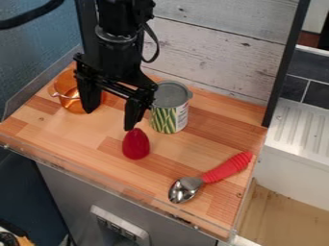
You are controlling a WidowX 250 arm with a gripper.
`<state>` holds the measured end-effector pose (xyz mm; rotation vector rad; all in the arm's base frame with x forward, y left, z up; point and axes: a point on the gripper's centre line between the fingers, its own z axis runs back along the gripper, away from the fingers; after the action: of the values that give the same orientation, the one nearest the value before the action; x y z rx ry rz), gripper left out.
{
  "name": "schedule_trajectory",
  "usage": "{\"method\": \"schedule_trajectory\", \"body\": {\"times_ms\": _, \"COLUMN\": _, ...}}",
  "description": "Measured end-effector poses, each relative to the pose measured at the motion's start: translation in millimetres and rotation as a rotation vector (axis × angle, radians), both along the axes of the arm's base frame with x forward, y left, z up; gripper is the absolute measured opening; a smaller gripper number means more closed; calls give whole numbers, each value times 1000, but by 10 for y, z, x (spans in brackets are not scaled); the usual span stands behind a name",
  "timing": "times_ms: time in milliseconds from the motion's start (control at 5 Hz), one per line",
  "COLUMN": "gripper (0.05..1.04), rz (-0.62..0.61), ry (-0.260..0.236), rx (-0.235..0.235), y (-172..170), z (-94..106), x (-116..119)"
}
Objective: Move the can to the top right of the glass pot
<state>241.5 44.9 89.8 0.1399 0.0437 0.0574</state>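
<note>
On the wooden bench, the can stood upright to the right of the glass pot, with the lower arm between them. The claw was spread and held nothing; one finger overlapped the can's near edge in the view, and contact could not be determined.

Caution: lowering or sweeping the claw from this position was liable to strike the can's rim and tip it, because the can was not centred between the fingers. The opposite finger overlapped the pot; sideways travel risked dragging or upsetting it. An off-centre grip on the smooth, curved wall was likely to slip.

The red, egg-shaped object lay just in front of the can, close below a fingertip in the view, and obstructed a low approach. The board wall limited rearward clearance. The red-handled spoon lay well apart, towards the front right.
</note>
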Motion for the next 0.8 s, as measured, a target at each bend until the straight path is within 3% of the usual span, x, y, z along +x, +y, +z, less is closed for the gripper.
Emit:
{"method": "schedule_trajectory", "body": {"times_ms": 200, "gripper": 1001, "rz": 8, "ry": 26, "rx": -6, "y": -13, "z": -66, "x": -25}}
{"method": "schedule_trajectory", "body": {"times_ms": 400, "gripper": 1001, "rz": 84, "ry": 22, "rx": -26, "y": -64, "z": -136, "x": 5}}
{"method": "schedule_trajectory", "body": {"times_ms": 600, "gripper": 1001, "rz": 162, "ry": -7, "rx": -58, "y": -230, "z": -181, "x": 113}}
{"method": "schedule_trajectory", "body": {"times_ms": 800, "gripper": 1001, "rz": 265, "ry": -7, "rx": -74, "y": -433, "z": -362, "x": 362}}
